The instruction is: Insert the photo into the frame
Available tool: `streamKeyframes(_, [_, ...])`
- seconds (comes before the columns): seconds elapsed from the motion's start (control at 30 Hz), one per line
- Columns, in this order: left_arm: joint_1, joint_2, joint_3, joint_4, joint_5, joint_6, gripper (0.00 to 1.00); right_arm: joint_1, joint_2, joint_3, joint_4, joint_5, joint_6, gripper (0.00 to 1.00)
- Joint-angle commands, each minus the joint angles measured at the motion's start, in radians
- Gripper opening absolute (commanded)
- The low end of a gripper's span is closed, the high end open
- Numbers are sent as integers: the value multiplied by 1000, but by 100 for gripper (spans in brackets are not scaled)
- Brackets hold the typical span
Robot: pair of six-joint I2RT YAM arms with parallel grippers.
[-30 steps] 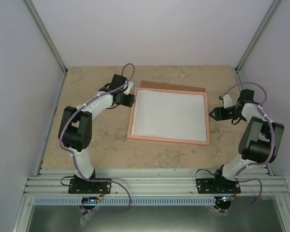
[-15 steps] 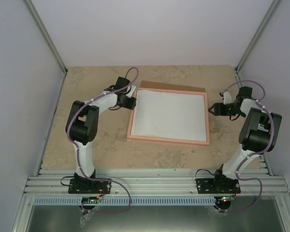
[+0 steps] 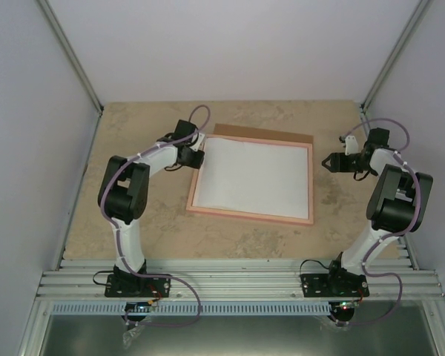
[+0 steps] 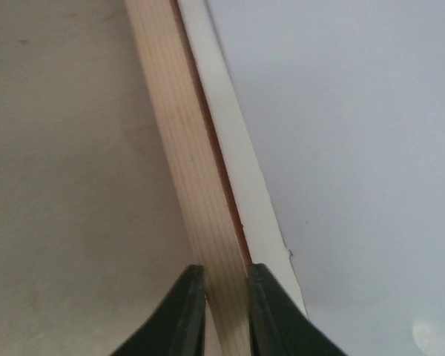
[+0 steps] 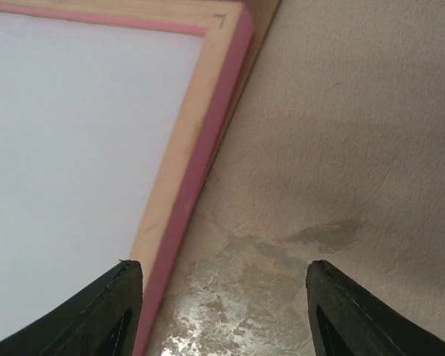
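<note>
The pink frame (image 3: 248,216) lies flat on the table with its paler back up. The photo (image 3: 252,180) lies inside it, plain white back up. My left gripper (image 3: 197,157) is at the frame's left rail near the far corner. In the left wrist view the gripper (image 4: 226,297) is shut on the pale rail (image 4: 185,170), with the photo's white back (image 4: 341,148) to its right. My right gripper (image 3: 328,162) is open and empty, just right of the frame's right rail and apart from it. The right wrist view shows the gripper (image 5: 222,297), the pink rail (image 5: 208,148) and the white back (image 5: 74,133).
A brown board (image 3: 267,134) lies under the frame's far edge, and its corner shows in the right wrist view (image 5: 263,18). Grey walls close in the beige table (image 3: 133,222) on three sides. The arm bases stand at the near edge.
The frame with the photo has slid to the left, drawn by my left gripper. A gap has opened between the frame's right rail and my right gripper, which moved slightly toward the back.
</note>
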Motion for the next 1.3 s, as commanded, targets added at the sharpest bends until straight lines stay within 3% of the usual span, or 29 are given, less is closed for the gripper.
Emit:
streamKeyframes(0.0, [50, -38, -41, -48, -56, 42, 13, -3, 28, 24, 22, 9, 8, 61])
streamKeyframes(0.2, [106, -88, -103, -54, -63, 97, 11, 6, 49, 48, 47, 0, 36, 60])
streamKeyframes(0.43, [141, -175, -118, -27, 113, 66, 35, 41, 102, 109, 79, -21, 94, 57])
streamKeyframes(0.93, [40, -31, 15, -10, 129, 3, 48, 51, 115, 123, 94, -14, 113, 57])
streamKeyframes(1.03, [33, -8, 21, -9, 107, 1, 48, 51, 113, 121, 94, -13, 113, 57])
streamKeyframes(1.27, [33, 30, 36, -30, 31, 4, 36, 50, 115, 120, 96, -9, 113, 57])
